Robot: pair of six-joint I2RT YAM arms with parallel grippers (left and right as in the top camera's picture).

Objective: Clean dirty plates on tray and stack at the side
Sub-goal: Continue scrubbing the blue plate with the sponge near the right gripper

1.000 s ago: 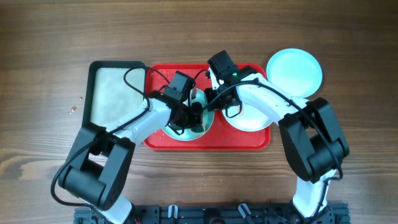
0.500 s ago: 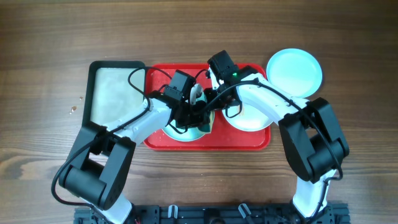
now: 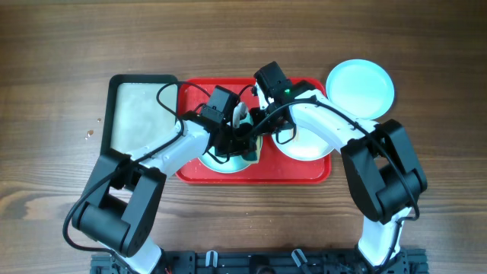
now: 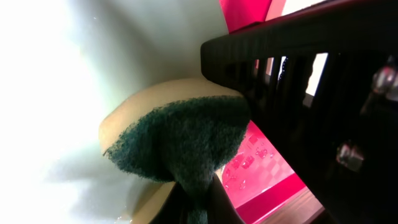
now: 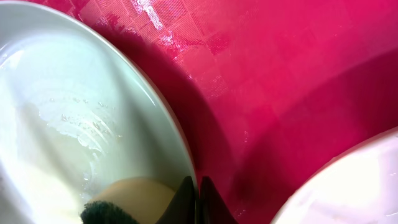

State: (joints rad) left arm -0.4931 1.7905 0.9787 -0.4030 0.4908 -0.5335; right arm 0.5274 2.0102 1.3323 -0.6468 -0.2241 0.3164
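Observation:
On the red tray [image 3: 190, 171] a pale turquoise plate [image 3: 221, 161] lies nearly flat. My right gripper [image 3: 257, 131] is shut on its rim; the right wrist view shows the thin edge [image 5: 180, 155] clamped between the fingertips [image 5: 198, 202]. My left gripper [image 3: 237, 141] is shut on a yellow sponge with a dark green scouring face [image 4: 180, 143], pressed against the plate's wet inside [image 4: 62, 93]. A white plate [image 3: 304, 144] lies on the tray's right half. Another turquoise plate [image 3: 361, 87] rests on the table beyond the tray's right end.
A black-rimmed tray with a pale inside [image 3: 141, 114] lies right against the red tray's left side. Both arms cross closely over the tray's middle, and the right arm's black links fill the left wrist view's upper right. Bare wooden table surrounds everything.
Between a second ago and half a second ago the turquoise plate stayed in place and the sponge moved right across it. Nothing has visibly moved since.

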